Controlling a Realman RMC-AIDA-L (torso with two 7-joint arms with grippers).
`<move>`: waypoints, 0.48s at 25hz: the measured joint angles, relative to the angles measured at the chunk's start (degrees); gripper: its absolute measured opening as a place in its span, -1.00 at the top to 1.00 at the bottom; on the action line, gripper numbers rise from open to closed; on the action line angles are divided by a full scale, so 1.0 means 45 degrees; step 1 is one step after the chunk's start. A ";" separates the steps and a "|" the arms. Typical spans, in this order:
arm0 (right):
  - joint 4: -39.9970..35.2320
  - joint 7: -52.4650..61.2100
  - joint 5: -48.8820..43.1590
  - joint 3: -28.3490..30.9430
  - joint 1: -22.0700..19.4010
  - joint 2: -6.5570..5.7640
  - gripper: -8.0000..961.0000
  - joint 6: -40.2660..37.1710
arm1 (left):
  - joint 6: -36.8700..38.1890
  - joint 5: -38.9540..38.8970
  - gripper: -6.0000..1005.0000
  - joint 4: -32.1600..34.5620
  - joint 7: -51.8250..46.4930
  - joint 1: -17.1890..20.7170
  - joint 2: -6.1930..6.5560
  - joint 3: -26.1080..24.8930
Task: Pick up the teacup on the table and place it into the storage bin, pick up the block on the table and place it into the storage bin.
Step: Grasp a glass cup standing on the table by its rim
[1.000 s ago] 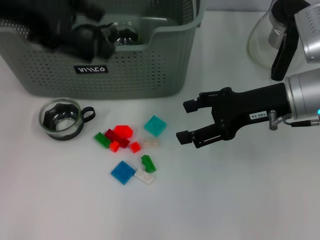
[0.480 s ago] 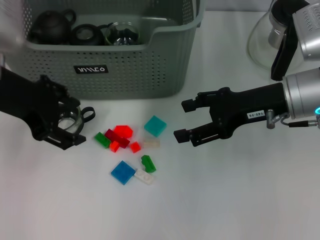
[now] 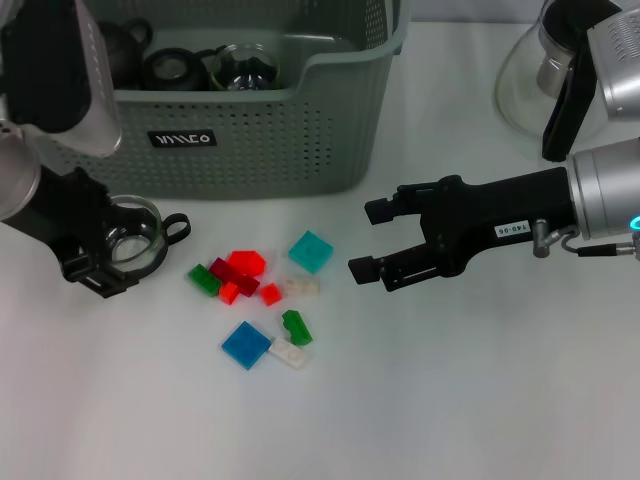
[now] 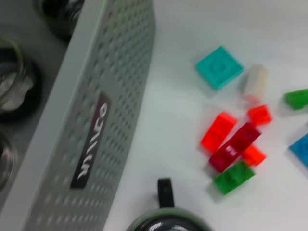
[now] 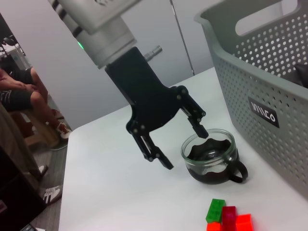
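The teacup [image 3: 135, 240], clear glass with a dark inside and a black handle, stands on the white table in front of the storage bin [image 3: 250, 140]. My left gripper [image 3: 110, 250] is open at the cup. In the right wrist view one fingertip [image 5: 200, 130] is at the rim of the teacup [image 5: 211, 154] and the other stands off to its side. Several small blocks lie right of the cup, among them a red block [image 3: 245, 263], a teal block [image 3: 311, 251] and a blue block [image 3: 246, 344]. My right gripper [image 3: 365, 240] is open and empty, right of the blocks.
The storage bin holds a black teapot [image 3: 115, 50] and other cups [image 3: 245, 65]. A glass kettle [image 3: 550, 70] stands at the back right. The left wrist view shows the bin wall [image 4: 110, 120], the cup's handle [image 4: 164, 192] and the blocks [image 4: 219, 67].
My left arm has come down from over the bin to the teacup on the table and now sits closer around it. The right gripper has hardly moved.
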 joint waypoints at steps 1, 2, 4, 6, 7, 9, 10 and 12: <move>0.0030 0.0001 0.0001 0.0002 -0.0001 0.0000 -0.97 0.0028 | -0.0077 0.0080 -0.59 -0.0177 -0.0070 -0.0067 0.0010 0.0010; 0.0055 0.0004 0.0001 0.0007 0.0000 0.0000 -0.97 0.0030 | -0.0146 0.0135 -0.59 -0.0345 -0.0133 -0.0126 0.0022 0.0010; 0.0074 0.0014 0.0000 0.0016 0.0000 0.0000 -0.97 0.0035 | -0.0220 0.0207 -0.59 -0.0593 -0.0205 -0.0222 0.0049 -0.0003; 0.0077 0.0046 0.0000 0.0026 0.0016 0.0000 -0.97 0.0045 | -0.0292 0.0345 -0.60 -0.0891 -0.0254 -0.0322 0.0058 0.0024; 0.0078 0.0059 0.0001 0.0034 0.0036 0.0000 -0.97 0.0050 | -0.0323 0.0417 -0.60 -0.1041 -0.0263 -0.0365 0.0060 0.0036; 0.0078 0.0092 0.0000 0.0066 0.0070 0.0003 -0.97 0.0059 | -0.0416 0.0539 -0.60 -0.1332 -0.0266 -0.0438 0.0060 0.0053; 0.0078 0.0096 0.0000 0.0073 0.0073 0.0008 -0.97 0.0059 | -0.0478 0.0564 -0.60 -0.1436 -0.0261 -0.0451 0.0060 0.0067; 0.0078 0.0099 0.0000 0.0083 0.0076 0.0012 -0.97 0.0059 | -0.0636 0.0568 -0.60 -0.1573 -0.0213 -0.0443 0.0046 0.0096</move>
